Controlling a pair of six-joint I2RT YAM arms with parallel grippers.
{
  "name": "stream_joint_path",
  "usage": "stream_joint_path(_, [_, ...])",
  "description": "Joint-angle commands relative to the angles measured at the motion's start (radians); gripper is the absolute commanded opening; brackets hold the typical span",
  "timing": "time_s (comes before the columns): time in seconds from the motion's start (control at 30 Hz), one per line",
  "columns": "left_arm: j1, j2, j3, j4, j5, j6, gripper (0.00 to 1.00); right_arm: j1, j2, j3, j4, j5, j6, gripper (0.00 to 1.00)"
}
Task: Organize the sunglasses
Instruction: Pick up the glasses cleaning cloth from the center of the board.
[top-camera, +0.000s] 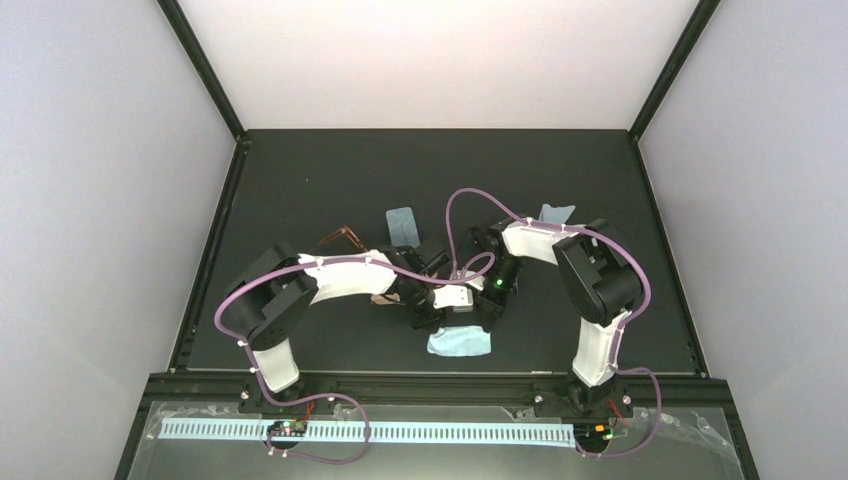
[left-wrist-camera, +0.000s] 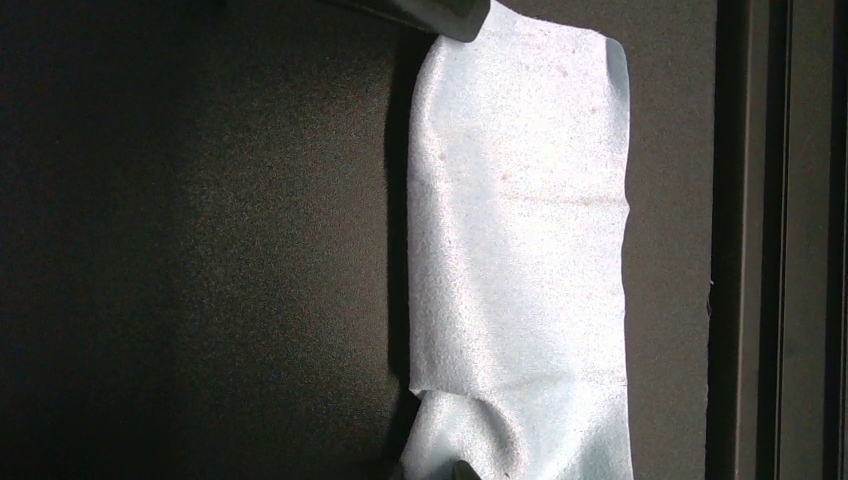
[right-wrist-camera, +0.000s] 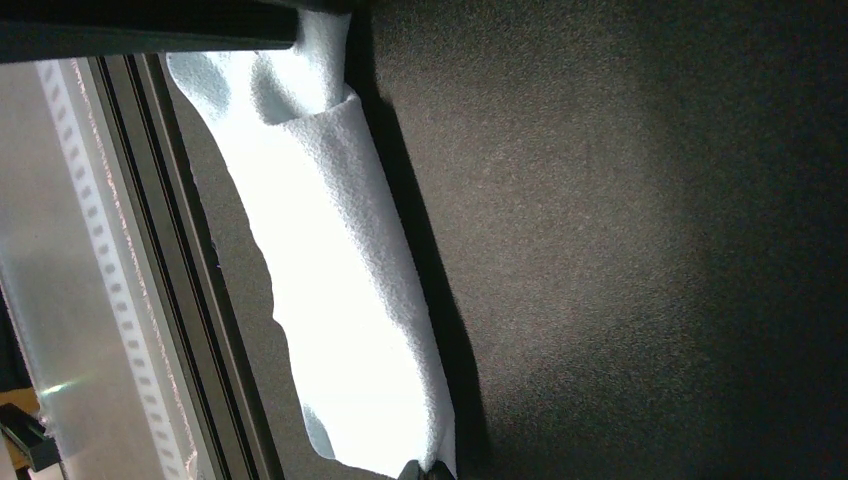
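A light blue cloth (top-camera: 460, 342) lies folded lengthwise on the black table near the front edge. My left gripper (left-wrist-camera: 462, 472) is pinched on one short end, where the cloth (left-wrist-camera: 520, 250) puckers around the fingertip. My right gripper (right-wrist-camera: 425, 470) is shut on the opposite end of the cloth (right-wrist-camera: 340, 300), fingertips together at its corner. From above, both grippers meet over the cloth's far edge, the left gripper (top-camera: 432, 322) beside the right gripper (top-camera: 488, 318). The reddish-brown sunglasses (top-camera: 345, 238) lie behind my left forearm, apart from both grippers.
A blue-grey oblong piece (top-camera: 402, 222) lies at mid table and another light blue cloth (top-camera: 555, 213) sits behind my right arm. A tan bit (top-camera: 380, 298) peeks from under my left forearm. The table's front rail (right-wrist-camera: 150, 300) runs close beside the held cloth.
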Motion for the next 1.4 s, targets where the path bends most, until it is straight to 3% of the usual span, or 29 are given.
stream_joint_path(0.0, [-0.002,0.011,0.031,0.004,0.014,-0.002,0.10,-0.004,-0.009,-0.006,0.005,0.014,0.004,0.01])
stream_joint_path(0.17, [-0.002,0.000,0.027,-0.007,0.017,-0.004,0.02,-0.007,-0.019,-0.012,0.000,0.025,0.003,0.01])
stream_joint_path(1.03, [0.018,-0.026,0.022,-0.024,0.011,-0.003,0.02,-0.038,-0.045,-0.030,-0.013,0.047,-0.013,0.02])
stream_joint_path(1.17, [0.019,-0.022,0.022,-0.017,0.009,-0.007,0.09,-0.038,-0.045,-0.030,-0.012,0.045,-0.012,0.02])
stream_joint_path(1.37, [0.020,-0.022,0.018,0.013,-0.001,-0.017,0.34,-0.038,-0.042,-0.028,-0.010,0.042,-0.013,0.02])
